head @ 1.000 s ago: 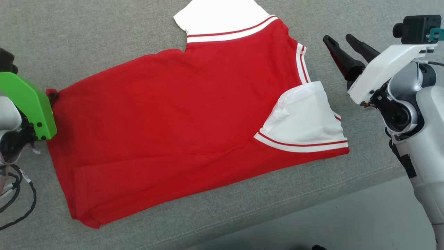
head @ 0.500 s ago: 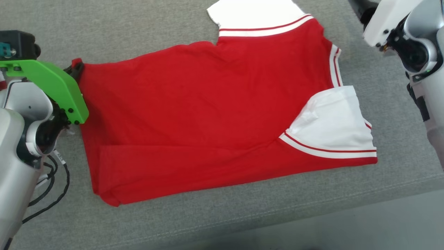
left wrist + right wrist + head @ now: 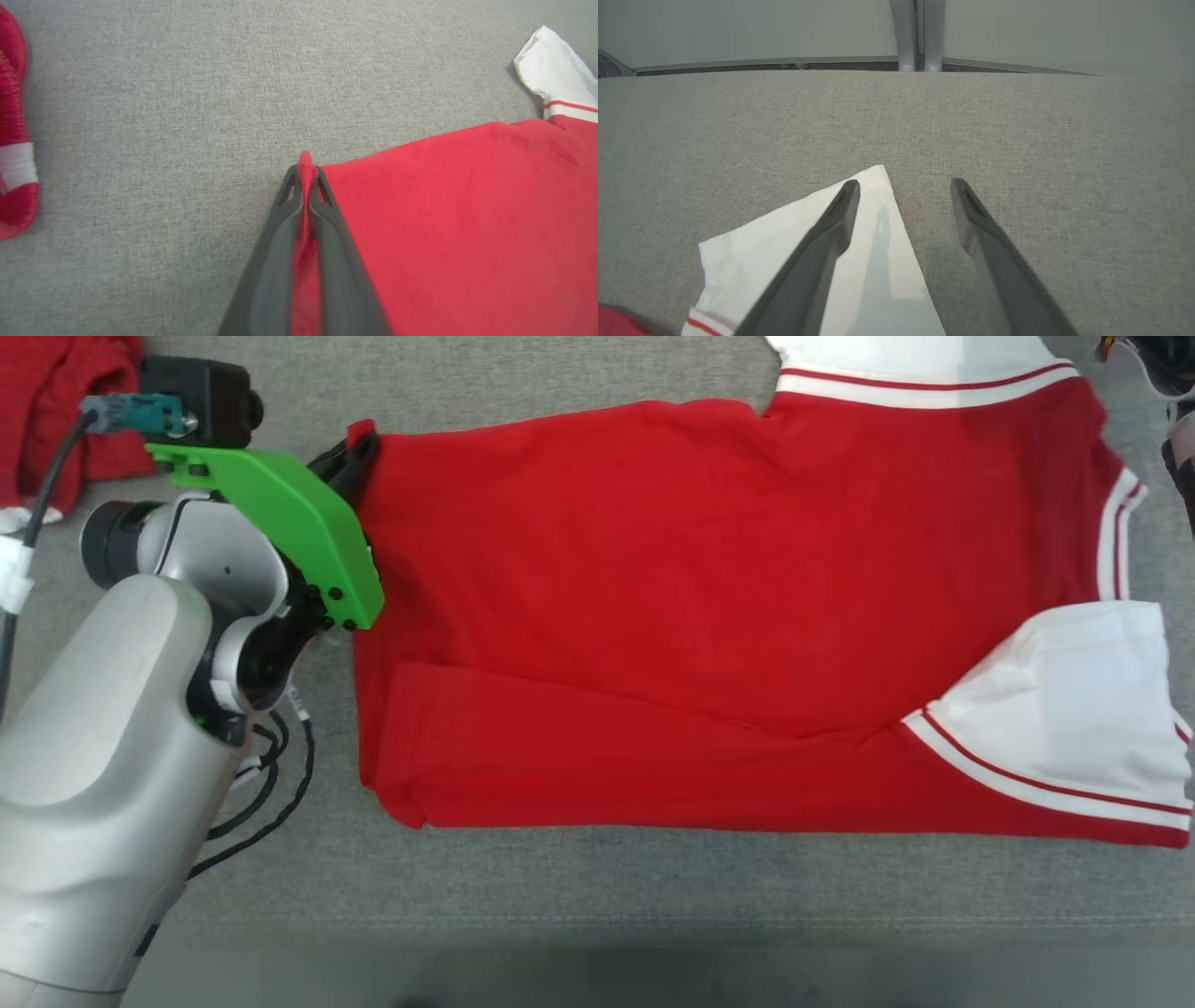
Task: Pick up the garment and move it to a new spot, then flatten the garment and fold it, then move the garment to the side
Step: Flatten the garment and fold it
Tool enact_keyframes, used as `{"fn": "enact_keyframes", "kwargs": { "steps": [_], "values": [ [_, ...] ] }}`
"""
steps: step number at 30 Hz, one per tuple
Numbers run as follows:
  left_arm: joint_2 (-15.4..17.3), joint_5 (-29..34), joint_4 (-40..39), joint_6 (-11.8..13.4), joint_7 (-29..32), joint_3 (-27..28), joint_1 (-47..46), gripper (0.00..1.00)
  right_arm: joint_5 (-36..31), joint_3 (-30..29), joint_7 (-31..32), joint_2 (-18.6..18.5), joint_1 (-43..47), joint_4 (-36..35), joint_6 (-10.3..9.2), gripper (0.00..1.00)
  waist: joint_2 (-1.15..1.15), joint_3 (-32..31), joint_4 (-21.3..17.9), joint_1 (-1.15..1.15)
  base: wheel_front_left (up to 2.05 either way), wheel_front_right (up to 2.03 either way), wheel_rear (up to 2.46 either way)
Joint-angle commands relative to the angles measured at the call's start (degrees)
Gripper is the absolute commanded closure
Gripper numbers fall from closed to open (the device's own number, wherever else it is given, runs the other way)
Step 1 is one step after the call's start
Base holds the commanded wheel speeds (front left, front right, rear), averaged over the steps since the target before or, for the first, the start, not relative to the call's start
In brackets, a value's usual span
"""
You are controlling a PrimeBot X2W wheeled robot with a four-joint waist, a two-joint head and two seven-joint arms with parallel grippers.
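One corner of the red-and-white fabric shirt [image 3: 709, 597] is pinched by the left gripper [image 3: 306, 175]; the right gripper [image 3: 906, 184] gapes over its sleeve [image 3: 756, 252]; one-sided pulling could rumple it.

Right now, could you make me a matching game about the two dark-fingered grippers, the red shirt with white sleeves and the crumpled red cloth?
1 left gripper
2 right gripper
3 red shirt with white sleeves
4 crumpled red cloth

a open, one finger over a white sleeve
b spread on grey fabric
c shut on the shirt's corner
d bunched apart, far left

Pairs: 1-c, 2-a, 3-b, 4-d.
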Motion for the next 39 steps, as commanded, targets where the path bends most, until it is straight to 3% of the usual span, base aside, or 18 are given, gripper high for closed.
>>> {"fn": "enact_keyframes", "kwargs": {
  "steps": [1, 6, 15, 17, 18, 20, 21, 22, 29, 39],
  "values": [
    [-1.47, 0.36, 0.78, -0.71, -0.68, -0.47, -1.82, 1.0, -1.23, -0.37, 0.06, -0.2, -1.47, 2.19, 0.0, 0.0, 0.0, 3.77, 5.35, 0.0, 0.0, 0.0, 0.0],
    [-5.21, 0.82, 3.91, -2.34, -2.36, -1.87, -4.0, 1.0, -4.05, -1.37, -1.24, -0.29, -3.77, 8.57, 0.0, 0.0, 0.0, 4.63, 8.24, 0.0, 0.0, 0.0, 0.0],
    [-7.68, 0.53, 7.82, -4.11, -3.65, -2.85, -5.63, 1.0, -5.6, -0.69, -1.45, 0.21, -5.37, 13.27, 0.0, 0.02, 0.0, 4.63, 9.31, 0.0, 0.0, 0.0, 0.0],
    [-8.01, 0.38, 8.64, -4.4, -3.81, -2.93, -5.94, 1.0, -5.91, -0.34, -0.99, 0.15, -5.51, 14.28, 0.0, 0.43, 0.0, 4.46, 9.35, 0.0, 0.0, 0.0, 0.0],
    [-8.07, 0.3, 8.9, -4.59, -3.93, -2.92, -6.16, 1.0, -6.17, -0.02, -0.77, 0.06, -5.61, 14.6, 0.0, 0.58, 0.0, 4.41, 9.3, 0.0, 0.0, 0.0, 0.0],
    [-8.14, 0.05, 9.6, -4.74, -3.94, -2.74, -6.59, 1.0, -6.21, 0.44, -0.72, 0.19, -5.94, 14.91, 0.0, 0.75, 0.0, 4.47, 9.04, 0.0, 0.0, 0.0, 0.0],
    [-8.06, -0.06, 9.93, -4.77, -4.03, -2.6, -6.72, 1.0, -6.03, 0.52, -0.8, 0.41, -6.22, 15.05, 0.0, 0.95, 0.0, 4.49, 8.8, 0.0, 0.0, 0.0, 0.0],
    [-7.92, -0.12, 10.25, -4.77, -4.13, -2.47, -6.75, 1.0, -5.99, 0.7, -1.08, 0.62, -6.42, 15.06, 0.0, 1.0, 0.0, 4.47, 8.49, 0.0, 0.0, 0.0, 0.0],
    [-7.7, -1.74, 13.6, -4.21, -3.98, -0.67, -7.24, 1.0, -4.85, 2.05, -3.78, 2.1, -6.72, 14.29, -0.02, 1.0, 0.0, 2.89, 6.02, 0.0, 0.0, 0.0, 0.0],
    [-6.13, -3.59, 17.98, -2.38, -4.29, 1.23, -4.4, 1.0, 2.77, 6.94, -8.15, 2.92, -0.82, 7.66, -0.01, 1.0, 0.0, -2.33, 1.21, 0.0, 0.0, 0.0, 0.0]
  ]
}}
